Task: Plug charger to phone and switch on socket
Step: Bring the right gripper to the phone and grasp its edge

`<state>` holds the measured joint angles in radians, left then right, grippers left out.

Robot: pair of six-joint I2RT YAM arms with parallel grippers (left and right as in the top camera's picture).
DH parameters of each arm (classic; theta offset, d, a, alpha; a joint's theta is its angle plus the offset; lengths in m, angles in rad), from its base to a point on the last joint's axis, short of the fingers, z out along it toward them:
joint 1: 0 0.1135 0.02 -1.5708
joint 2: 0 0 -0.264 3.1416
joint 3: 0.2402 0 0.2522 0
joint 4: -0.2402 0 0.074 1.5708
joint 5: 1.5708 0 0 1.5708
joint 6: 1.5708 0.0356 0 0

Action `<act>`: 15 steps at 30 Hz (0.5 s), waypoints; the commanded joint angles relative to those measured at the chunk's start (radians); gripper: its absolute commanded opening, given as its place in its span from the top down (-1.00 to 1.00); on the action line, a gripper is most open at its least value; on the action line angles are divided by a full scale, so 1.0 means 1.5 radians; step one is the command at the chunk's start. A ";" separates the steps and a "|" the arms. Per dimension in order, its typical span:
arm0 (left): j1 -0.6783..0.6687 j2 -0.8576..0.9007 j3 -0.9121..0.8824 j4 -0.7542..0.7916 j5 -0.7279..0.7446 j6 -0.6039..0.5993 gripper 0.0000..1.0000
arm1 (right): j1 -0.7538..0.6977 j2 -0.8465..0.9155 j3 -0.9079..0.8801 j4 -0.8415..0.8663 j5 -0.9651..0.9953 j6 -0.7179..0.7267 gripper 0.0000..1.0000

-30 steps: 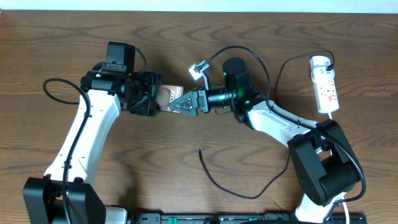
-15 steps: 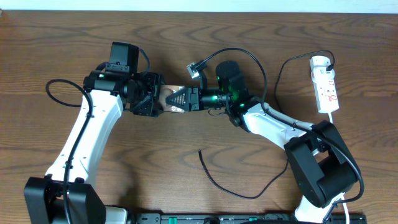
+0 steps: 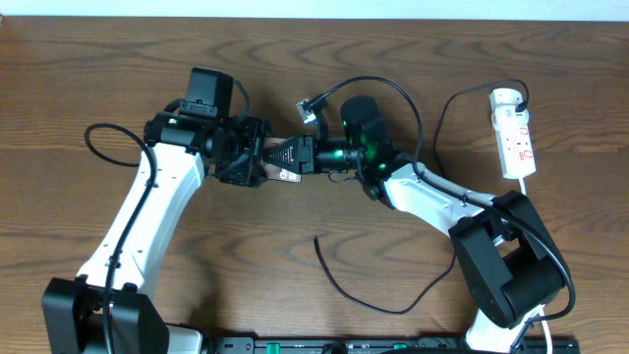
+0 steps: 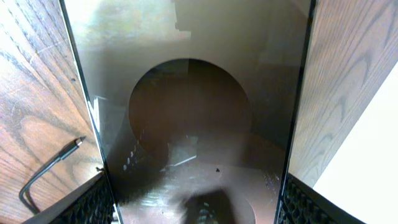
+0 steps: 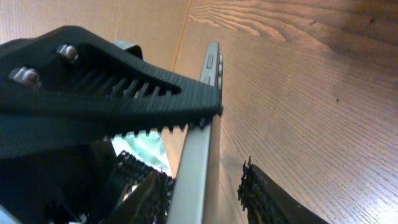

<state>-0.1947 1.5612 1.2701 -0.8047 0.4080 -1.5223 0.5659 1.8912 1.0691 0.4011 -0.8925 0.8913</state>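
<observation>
The phone [image 3: 267, 151] hangs above the table between the two grippers. My left gripper [image 3: 250, 160] is shut on it. In the left wrist view its glossy brown face [image 4: 186, 112] fills the span from one finger [image 4: 93, 202] to the other. My right gripper [image 3: 282, 159] reaches over the phone's other end. In the right wrist view the phone's silver edge [image 5: 202, 143] stands between the jaws, close to the left finger [image 5: 146, 199], with a gap to the right finger [image 5: 267, 199]. The charger [image 3: 339, 285] lies loose on the table, its plug tip [image 3: 316, 239] free. The socket [image 3: 514, 133] lies at the far right.
The charger's cable loops up from the socket [image 3: 442, 118] and passes behind the right arm. A bend of black cable [image 4: 43, 177] shows on the wood left of the phone in the left wrist view. The right arm's base [image 3: 511, 265] stands at the front right.
The left arm has carried the phone a little to the right. The right gripper has stayed over the phone's end, and its jaws have narrowed around the edge.
</observation>
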 commanded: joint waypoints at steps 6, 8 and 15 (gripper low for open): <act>-0.006 -0.008 0.002 0.004 -0.024 -0.004 0.86 | 0.004 0.001 0.008 0.000 0.007 0.009 0.50; -0.006 -0.008 0.002 0.004 -0.024 -0.004 0.86 | 0.004 0.001 0.008 0.000 0.007 0.009 0.69; -0.006 -0.008 0.002 0.004 -0.024 -0.004 0.86 | 0.004 0.001 0.008 0.000 0.007 0.010 0.97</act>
<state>-0.1997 1.5612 1.2701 -0.8043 0.3775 -1.5230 0.5671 1.8912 1.0691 0.3996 -0.8757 0.8940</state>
